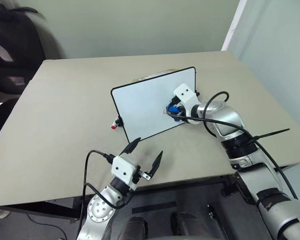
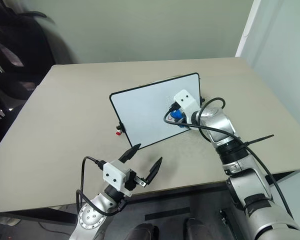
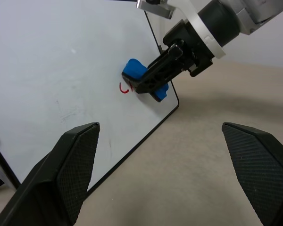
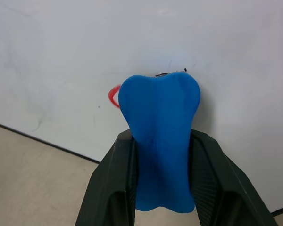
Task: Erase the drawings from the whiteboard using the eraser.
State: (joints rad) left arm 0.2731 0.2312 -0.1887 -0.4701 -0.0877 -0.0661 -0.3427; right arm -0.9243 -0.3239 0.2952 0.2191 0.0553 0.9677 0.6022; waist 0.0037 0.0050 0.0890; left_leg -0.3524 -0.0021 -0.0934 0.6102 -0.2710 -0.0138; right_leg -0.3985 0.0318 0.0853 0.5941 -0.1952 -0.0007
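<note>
The right tool point(image 3: 153, 82) clamped the eraser point(image 4: 160, 136) against the whiteboard point(image 1: 145, 107), hiding most of the drawings point(image 3: 124, 89). The left tool point(image 1: 145, 156) hung released above the surface point(image 1: 65, 110).

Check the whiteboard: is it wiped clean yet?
Not clean. A red mark remains on the whiteboard beside the eraser.

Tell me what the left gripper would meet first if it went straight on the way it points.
Probably the whiteboard: the left gripper is open and holds nothing, and its wrist view looks straight at the white surface near the leftover red drawings. The eraser in the right gripper sits just beside that line; depth is unclear.
</note>
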